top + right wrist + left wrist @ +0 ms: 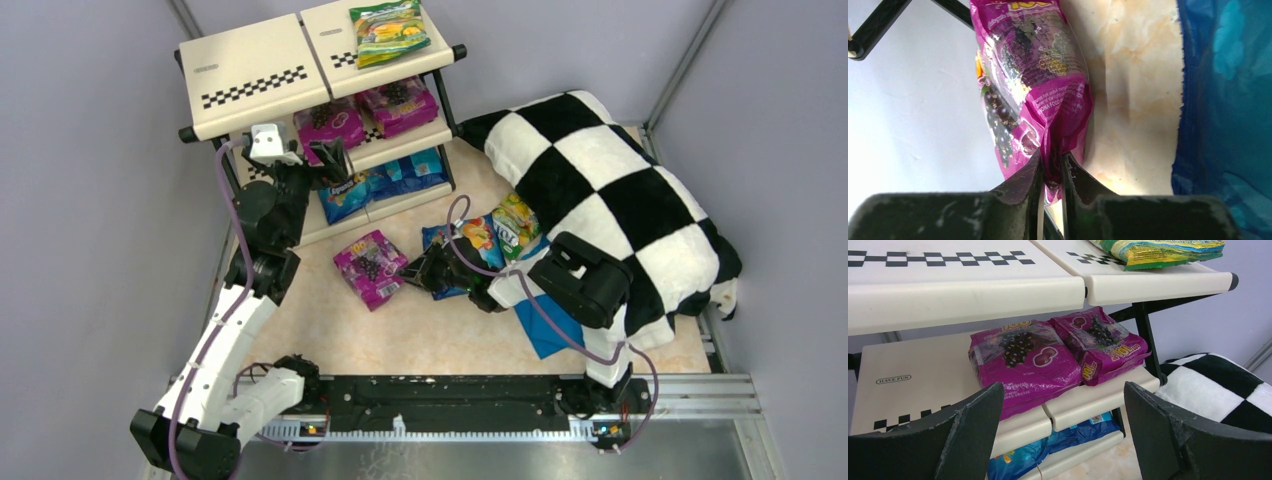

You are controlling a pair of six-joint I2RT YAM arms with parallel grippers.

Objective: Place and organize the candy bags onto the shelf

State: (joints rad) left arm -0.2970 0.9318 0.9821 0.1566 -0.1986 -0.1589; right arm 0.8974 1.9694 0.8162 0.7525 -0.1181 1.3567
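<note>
One magenta candy bag [370,268] is sitting at the table's [440,335] centre-left, just near of the shelf [250,75]. Cannot tell whether it is lifted.

The right gripper [408,273] is pinching its right edge, with the fingers [1020,187] pressing together on crumpled foil. The bag's long axis is running leftward, away from the fingers. The shelf is standing far and left of it, so the carry is likely heading that way.

The left gripper [330,160] is hovering spread wide and empty at the middle tier, nearer the shelf.

The right wrist view is showing the pinch, which the overhead view is hiding. The left wrist view is showing two shelved magenta bags [1023,357] filling that tier's right part, with bare panel on the left.
</note>
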